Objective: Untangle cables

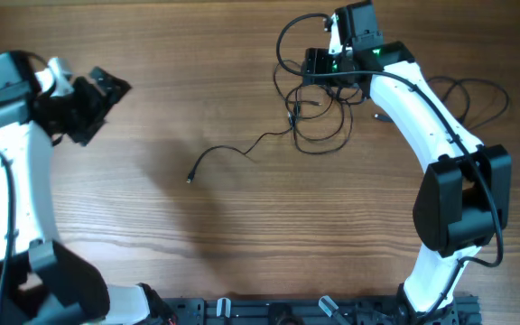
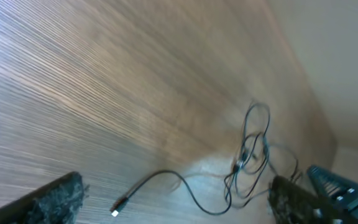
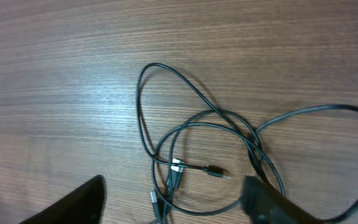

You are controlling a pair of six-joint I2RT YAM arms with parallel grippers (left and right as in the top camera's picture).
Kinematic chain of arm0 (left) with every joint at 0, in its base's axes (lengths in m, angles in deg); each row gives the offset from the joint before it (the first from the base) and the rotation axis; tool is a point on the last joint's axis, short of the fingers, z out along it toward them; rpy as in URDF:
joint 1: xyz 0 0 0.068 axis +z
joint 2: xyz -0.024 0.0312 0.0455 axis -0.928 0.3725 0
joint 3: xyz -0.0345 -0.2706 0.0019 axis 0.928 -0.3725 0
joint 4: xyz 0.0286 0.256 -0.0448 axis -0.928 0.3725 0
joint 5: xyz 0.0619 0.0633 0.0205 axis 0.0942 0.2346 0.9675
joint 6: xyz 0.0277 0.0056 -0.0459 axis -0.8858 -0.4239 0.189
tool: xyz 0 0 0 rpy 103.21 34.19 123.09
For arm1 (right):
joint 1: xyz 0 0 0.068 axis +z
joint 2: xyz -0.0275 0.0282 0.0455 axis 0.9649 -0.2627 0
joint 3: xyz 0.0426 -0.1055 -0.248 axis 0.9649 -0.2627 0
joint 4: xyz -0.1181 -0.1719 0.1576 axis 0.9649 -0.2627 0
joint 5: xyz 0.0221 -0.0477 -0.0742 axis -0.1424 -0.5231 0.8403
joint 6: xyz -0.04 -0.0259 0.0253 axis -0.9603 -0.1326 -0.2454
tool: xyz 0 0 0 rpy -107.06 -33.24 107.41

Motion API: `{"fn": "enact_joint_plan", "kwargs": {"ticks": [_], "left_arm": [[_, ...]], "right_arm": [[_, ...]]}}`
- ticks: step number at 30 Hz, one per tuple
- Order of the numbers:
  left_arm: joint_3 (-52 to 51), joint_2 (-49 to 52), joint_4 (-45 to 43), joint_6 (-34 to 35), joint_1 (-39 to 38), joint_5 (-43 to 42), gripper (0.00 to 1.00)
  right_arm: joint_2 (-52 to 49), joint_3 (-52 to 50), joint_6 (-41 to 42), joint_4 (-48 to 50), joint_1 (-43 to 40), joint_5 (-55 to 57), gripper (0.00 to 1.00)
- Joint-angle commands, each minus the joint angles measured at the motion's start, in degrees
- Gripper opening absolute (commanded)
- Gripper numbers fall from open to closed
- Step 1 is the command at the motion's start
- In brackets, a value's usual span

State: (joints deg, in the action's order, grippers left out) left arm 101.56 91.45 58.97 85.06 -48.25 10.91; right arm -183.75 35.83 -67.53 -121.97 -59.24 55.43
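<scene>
The cables (image 1: 319, 113) lie as a loose black tangle on the wooden table at the back right. One strand (image 1: 242, 149) trails left from the tangle and ends in a small plug (image 1: 190, 179). My right gripper (image 1: 321, 72) hovers over the top of the tangle. In the right wrist view its jaws stand apart, with loops and silvery plugs (image 3: 178, 168) of the cables between its fingers (image 3: 272, 202). My left gripper (image 1: 106, 90) is far to the left, open and empty. Its wrist view looks across at the strand's plug (image 2: 118, 208) and the tangle (image 2: 250, 158).
A thicker black wire (image 1: 477, 99) loops on the table behind my right arm (image 1: 413, 117). The arm bases and a black rail (image 1: 269, 311) line the front edge. Bare wood (image 1: 197, 81) lies between the two grippers.
</scene>
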Motion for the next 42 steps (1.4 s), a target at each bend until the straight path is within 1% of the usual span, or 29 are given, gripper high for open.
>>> {"fn": "enact_joint_plan", "kwargs": {"ticks": [1, 2, 3, 4, 5, 7, 10, 12, 13, 14, 16, 18, 20, 26, 31, 34, 39, 42], "left_arm": [[-0.1, 3.8, -1.0, -4.8, -5.4, 0.0, 0.89], [-0.1, 4.7, -1.2, -6.2, -7.1, -0.2, 0.89], [-0.1, 5.3, -1.4, -6.8, -8.2, -0.3, 0.88], [-0.1, 5.9, -1.6, -7.4, -9.5, -0.3, 0.88], [-0.1, 6.7, -2.1, -7.9, -11.2, -0.3, 0.88], [-0.1, 8.0, -3.3, -8.0, -13.9, -0.3, 0.89], [-0.1, 9.6, -5.6, -7.9, -17.6, -0.3, 0.9], [-0.1, 10.7, -7.6, -7.9, -20.2, -0.3, 0.9], [-0.1, 11.1, -8.4, -7.9, -21.3, -0.3, 0.9], [-0.1, 11.5, -9.0, -7.9, -22.3, -0.3, 0.9], [-0.1, 12.2, -9.9, -7.9, -24.0, -0.3, 0.92], [-0.1, 12.8, -10.6, -7.9, -25.8, -0.3, 0.93], [-0.1, 13.2, -11.1, -7.9, -27.7, 0.2, 0.94], [-0.1, 13.2, -12.8, -8.0, -31.2, 2.3, 0.95], [-0.1, 13.2, -13.9, -7.9, -32.5, 2.3, 0.95], [-0.1, 13.2, -14.1, -7.9, -33.1, 2.3, 0.95], [-0.1, 13.2, -14.3, -7.9, -33.3, 2.3, 0.95], [-0.1, 13.2, -14.8, -7.9, -33.3, 2.3, 0.93]], "right_arm": [[-1.1, -0.3, 0.1, -0.9, -1.5, -1.7, 0.56], [-1.1, -0.3, 0.0, -1.1, -1.8, -3.7, 0.48], [-1.1, -0.3, 0.0, -1.4, -2.1, -5.1, 0.43], [-1.1, -0.3, 0.0, -1.9, -2.4, -7.0, 0.36], [-1.1, -0.3, 0.0, -2.4, -2.7, -10.1, 0.25], [-1.1, -0.3, 0.1, -3.3, -2.8, -12.1, 0.16], [-1.1, -0.3, 0.0, -5.4, -2.4, -12.2, 0.08], [-1.2, -0.3, 0.0, -7.1, -2.4, -10.7, 0.09], [-1.2, -0.3, 0.0, -7.5, -2.4, -8.7, 0.15], [-1.2, -0.3, 0.1, -7.7, -2.7, -6.6, 0.27], [-1.2, -0.3, 0.1, -7.6, -3.4, -4.2, 0.44], [-1.2, -0.3, 0.3, -7.5, -4.4, -4.3, 0.47], [-1.2, -0.3, 0.3, -7.8, -6.1, -5.5, 0.49], [-3.0, -0.5, 0.3, -8.4, -8.9, -8.0, 0.5], [-6.7, -0.6, 0.5, -8.2, -11.0, -9.2, 0.5], [-8.8, -0.6, 1.9, -7.8, -12.3, -10.0, 0.5], [-10.6, -0.6, 1.5, -6.2, -13.7, -19.5, 0.49], [-10.6, -0.6, 1.8, -5.1, -14.0, -21.6, 0.48]]}}
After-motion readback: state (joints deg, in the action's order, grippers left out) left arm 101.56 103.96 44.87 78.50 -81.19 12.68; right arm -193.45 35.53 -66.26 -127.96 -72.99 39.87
